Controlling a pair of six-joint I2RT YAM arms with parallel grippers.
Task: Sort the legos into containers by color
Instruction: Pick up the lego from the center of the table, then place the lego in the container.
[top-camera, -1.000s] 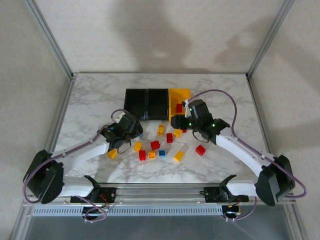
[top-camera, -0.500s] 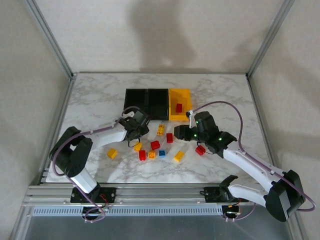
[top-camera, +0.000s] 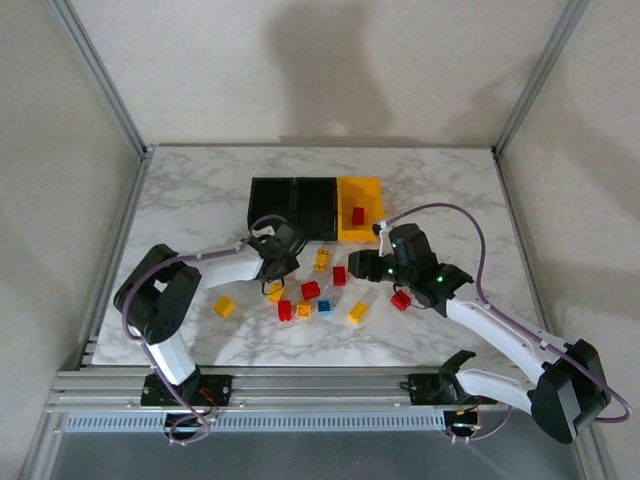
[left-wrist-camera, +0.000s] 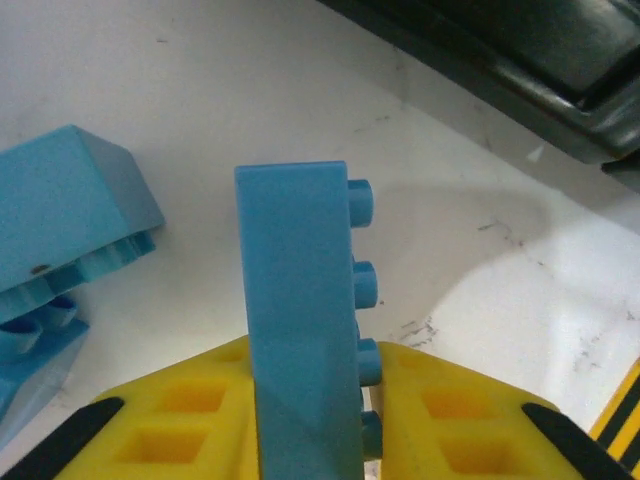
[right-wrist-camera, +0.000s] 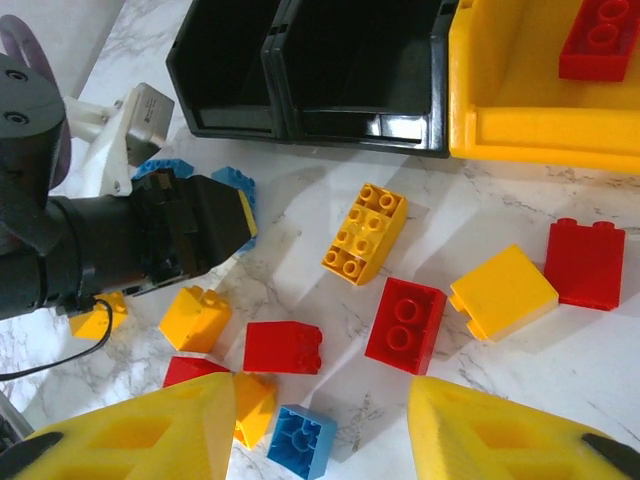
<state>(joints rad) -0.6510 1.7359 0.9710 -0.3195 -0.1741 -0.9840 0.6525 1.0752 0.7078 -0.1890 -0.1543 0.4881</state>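
On the white marbled worktop (top-camera: 200, 200), near its middle, the left claw (left-wrist-camera: 312, 400) is clamped on a small light-blue studded plastic brick (left-wrist-camera: 298, 290), its long axis aimed at the black open-topped bins (top-camera: 294, 208) just beyond, toward the far edge.

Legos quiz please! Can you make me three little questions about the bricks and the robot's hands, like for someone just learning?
1. True or false: the yellow bin has a red lego in it.
2. What colour is the lego pinched in the left hand? A) red B) light blue C) yellow
3. Fill in the gap: the right hand hangs over the loose bricks with its fingers ____ (open or shut).

Key: 1 true; 2 B; 3 open.
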